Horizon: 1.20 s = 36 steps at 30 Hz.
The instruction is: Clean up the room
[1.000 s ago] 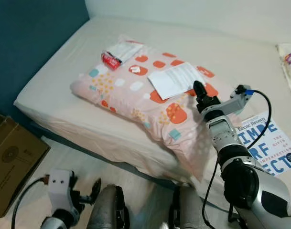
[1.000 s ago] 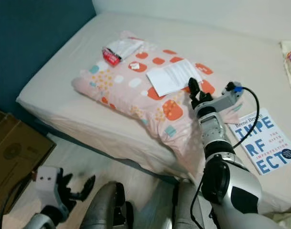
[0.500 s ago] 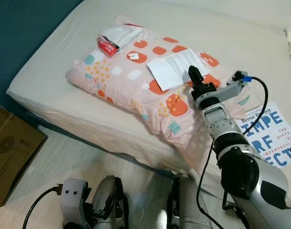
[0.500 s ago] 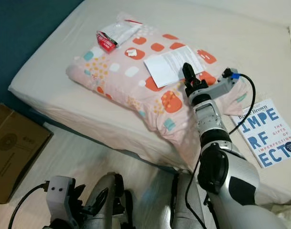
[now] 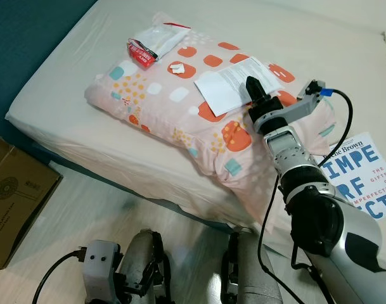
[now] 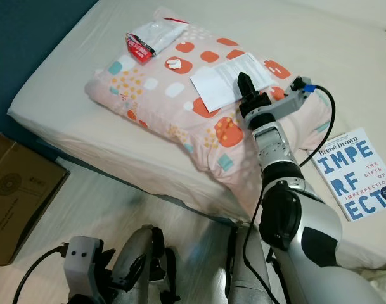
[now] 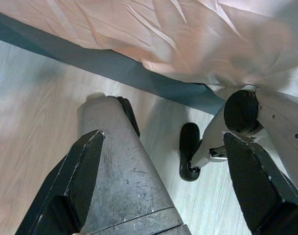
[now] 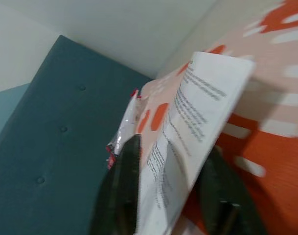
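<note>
printed paper sheet (image 5: 229, 88) lying flat on the patterned pillow (image 5: 180, 120), its near edge well between the fingers of the right gripper (image 5: 251, 85); seemingly the pick-up step of the tidying, with the sheet lined up as the first piece of clutter to lift; in the right wrist view, fingers (image 8: 123, 191) set apart on either side of the sheet's edge, straddling it, not yet pinched shut, nothing held; whether the pads already touch the paper, impossible to tell; next move, by judgement: slip one finger under the thin edge or press it against the soft pillow, then close gently, since a flat sheet on a yielding cushion slides away easily; beyond the fingertips, a red-and-white packet (image 5: 150, 45) at the pillow's far corner, with a small scrap (image 5: 177, 66) nearer; off to the right side of the arm, a book (image 5: 364, 177) on the bed sheet (image 5: 72, 82); left gripper (image 7: 158, 196) hanging idle low over the floor, fingers spread wide, empty.
</note>
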### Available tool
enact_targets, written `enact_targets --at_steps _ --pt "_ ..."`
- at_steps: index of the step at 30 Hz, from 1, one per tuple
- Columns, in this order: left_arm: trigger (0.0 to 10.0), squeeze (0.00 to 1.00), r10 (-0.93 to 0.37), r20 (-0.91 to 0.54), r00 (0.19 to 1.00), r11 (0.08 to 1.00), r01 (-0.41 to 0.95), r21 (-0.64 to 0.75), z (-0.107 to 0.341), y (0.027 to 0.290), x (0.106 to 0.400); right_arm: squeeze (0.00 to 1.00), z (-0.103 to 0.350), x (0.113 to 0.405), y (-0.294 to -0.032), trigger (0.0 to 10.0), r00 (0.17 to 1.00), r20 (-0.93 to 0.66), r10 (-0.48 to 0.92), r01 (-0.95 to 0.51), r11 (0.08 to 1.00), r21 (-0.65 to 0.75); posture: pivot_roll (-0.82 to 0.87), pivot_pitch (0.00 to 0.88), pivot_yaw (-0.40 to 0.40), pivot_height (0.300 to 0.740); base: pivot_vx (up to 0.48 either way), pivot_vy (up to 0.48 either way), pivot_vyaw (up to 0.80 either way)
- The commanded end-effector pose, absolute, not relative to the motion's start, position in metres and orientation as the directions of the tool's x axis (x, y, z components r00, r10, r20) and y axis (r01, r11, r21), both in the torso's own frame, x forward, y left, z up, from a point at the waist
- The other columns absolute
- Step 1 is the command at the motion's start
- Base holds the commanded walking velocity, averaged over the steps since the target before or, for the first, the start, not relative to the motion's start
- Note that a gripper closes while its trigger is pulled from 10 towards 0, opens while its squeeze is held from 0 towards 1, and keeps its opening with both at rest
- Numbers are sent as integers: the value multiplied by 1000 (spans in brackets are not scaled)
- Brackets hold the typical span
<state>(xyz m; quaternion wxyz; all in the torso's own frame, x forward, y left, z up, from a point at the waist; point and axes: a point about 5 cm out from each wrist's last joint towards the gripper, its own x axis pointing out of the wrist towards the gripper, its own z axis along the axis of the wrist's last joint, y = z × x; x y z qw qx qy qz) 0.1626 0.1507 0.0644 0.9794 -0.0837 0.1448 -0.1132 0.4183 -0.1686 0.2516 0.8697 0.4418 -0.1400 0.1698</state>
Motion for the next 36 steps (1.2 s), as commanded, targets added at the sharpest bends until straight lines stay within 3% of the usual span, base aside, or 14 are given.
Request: enact_targets --at_steps 1,14,17,20,23,27,29,33,36 --pt "10000 0 -234 -323 917 963 173 -205 55 152 155 0 244 418 -169 0 911 376 171 -406 537 740 171 457 29 626 0 0 0" --pt "10000 0 -222 -312 924 965 162 -209 49 148 168 0 243 416 -174 0 904 392 170 -417 549 724 145 392 6 626 0 0 0" --pt "10000 0 -214 -292 932 965 156 -211 42 145 186 0 235 413 -180 0 896 415 157 -429 539 724 108 302 -20 626 0 0 0" --pt "10000 0 -210 -282 936 965 153 -214 40 143 195 0 234 412 -181 0 889 433 152 -443 528 725 104 293 -22 626 0 0 0" --pt "10000 0 -203 -226 953 965 155 -213 46 143 221 0 223 405 -166 0 827 494 270 -557 513 653 66 190 -38 626 0 0 0" --pt "10000 0 -192 -190 963 967 152 -206 50 146 239 0 209 397 -148 0 783 498 372 -621 496 606 42 151 -43 626 0 0 0" --pt "10000 0 -170 -138 976 971 142 -191 59 153 265 0 183 380 -124 0 741 456 493 -668 477 571 7 103 -44 626 0 0 0" --pt "10000 0 -160 -117 980 973 137 -186 64 156 275 0 173 372 -115 0 725 437 532 -682 471 559 3 97 -44 626 0 0 0" --pt "10000 0 -127 -68 990 980 114 -163 75 167 299 0 133 347 -100 0 723 336 603 -662 469 584 -29 43 -39 626 0 0 0"
